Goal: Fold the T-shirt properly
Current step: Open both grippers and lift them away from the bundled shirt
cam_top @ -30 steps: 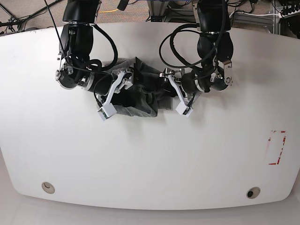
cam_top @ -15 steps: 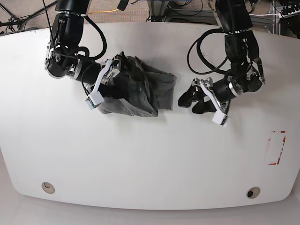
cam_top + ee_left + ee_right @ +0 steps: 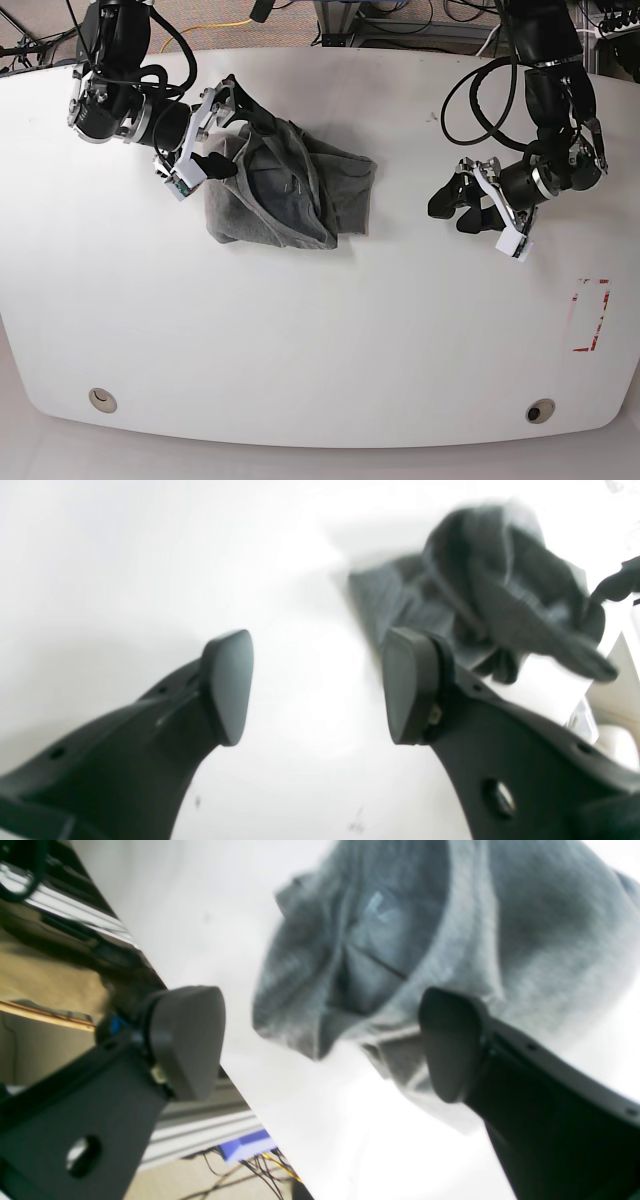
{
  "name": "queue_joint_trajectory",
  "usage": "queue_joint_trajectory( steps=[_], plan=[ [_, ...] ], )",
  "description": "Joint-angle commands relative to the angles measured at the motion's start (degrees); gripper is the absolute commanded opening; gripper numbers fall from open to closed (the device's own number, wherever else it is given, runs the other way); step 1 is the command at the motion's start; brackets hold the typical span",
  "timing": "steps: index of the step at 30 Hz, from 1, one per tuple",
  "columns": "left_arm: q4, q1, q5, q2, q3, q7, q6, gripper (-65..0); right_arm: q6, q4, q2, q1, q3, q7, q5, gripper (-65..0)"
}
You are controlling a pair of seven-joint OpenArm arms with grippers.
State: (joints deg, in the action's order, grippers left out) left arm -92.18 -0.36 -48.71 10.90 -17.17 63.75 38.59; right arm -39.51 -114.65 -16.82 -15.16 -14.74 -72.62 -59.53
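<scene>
The heather-grey T-shirt [image 3: 290, 190] lies bunched and wrinkled on the white table [image 3: 320, 330], at the back left of centre. My right gripper [image 3: 225, 128] is open just beside the shirt's left edge and holds nothing. In the right wrist view the gripper [image 3: 320, 1040] is open over the shirt [image 3: 400, 940], with loose folds showing between its fingers. My left gripper [image 3: 452, 212] is open and empty, well to the right of the shirt. In the blurred left wrist view the gripper [image 3: 315, 685] is open over bare table, and the shirt [image 3: 480, 595] lies beyond it.
A red marked rectangle [image 3: 590, 315] is on the table at the right edge. Two round holes [image 3: 100, 400] [image 3: 540, 410] sit near the front edge. Cables and frame rails lie behind the table's back edge.
Both grippers have let go of the shirt and pulled apart. The left arm moved far to the view's right, the right arm up and to the view's left. The shirt stays bunched.
</scene>
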Motion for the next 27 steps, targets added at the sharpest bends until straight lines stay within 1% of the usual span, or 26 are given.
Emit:
queue_joint_trajectory(
  steps=[1, 5, 7, 9, 11, 14, 19, 23, 27],
  plan=[
    [-0.96, -0.39, -1.71, 0.58, -0.11, -1.37, 0.4, -27.2, -0.49, -1.88, -1.69, 0.78, 0.02, 1.37, -1.18, -8.1],
    [-1.05, 0.05, -1.45, 0.58, -0.11, -1.55, 0.05, -27.2, -0.49, -2.05, -4.24, 1.84, 0.11, 1.89, -1.09, -8.1],
    [-1.31, 0.05, 0.05, 0.58, -0.11, -1.55, 0.05, -27.2, -0.49, -2.05, -5.38, 2.54, 0.28, 2.95, -0.65, -8.1],
    [-1.4, -0.03, 2.51, 0.31, -0.11, -1.55, 0.05, -27.2, -0.49, -1.79, -6.87, 3.51, 2.22, 4.0, 1.46, -8.1],
    [-1.4, -0.12, 5.06, 0.23, -0.11, -1.55, 0.05, -27.2, -0.49, -1.61, -8.02, 6.15, 4.15, 4.97, 5.33, -8.1],
    [-1.49, -0.74, 7.35, 0.14, -0.11, -1.55, 0.05, -27.2, -0.49, 0.94, -7.84, 8.43, 4.59, 5.15, 10.25, -8.1],
    [-1.4, -1.27, 7.96, 0.14, -0.02, -1.55, -0.04, -27.2, -0.49, 2.96, -7.75, 11.25, 4.68, 5.76, 16.93, -8.1],
    [-1.93, -1.09, 9.63, 0.14, -0.02, -1.99, -0.39, -27.2, -0.49, 2.78, -6.87, 12.21, 4.94, 11.21, 22.74, -8.1],
    [-5.01, -0.3, 13.68, 0.05, 0.25, -5.59, -3.64, -27.2, -0.49, 2.96, -6.52, 12.3, 5.2, 17.98, 29.15, -8.1]
  ],
)
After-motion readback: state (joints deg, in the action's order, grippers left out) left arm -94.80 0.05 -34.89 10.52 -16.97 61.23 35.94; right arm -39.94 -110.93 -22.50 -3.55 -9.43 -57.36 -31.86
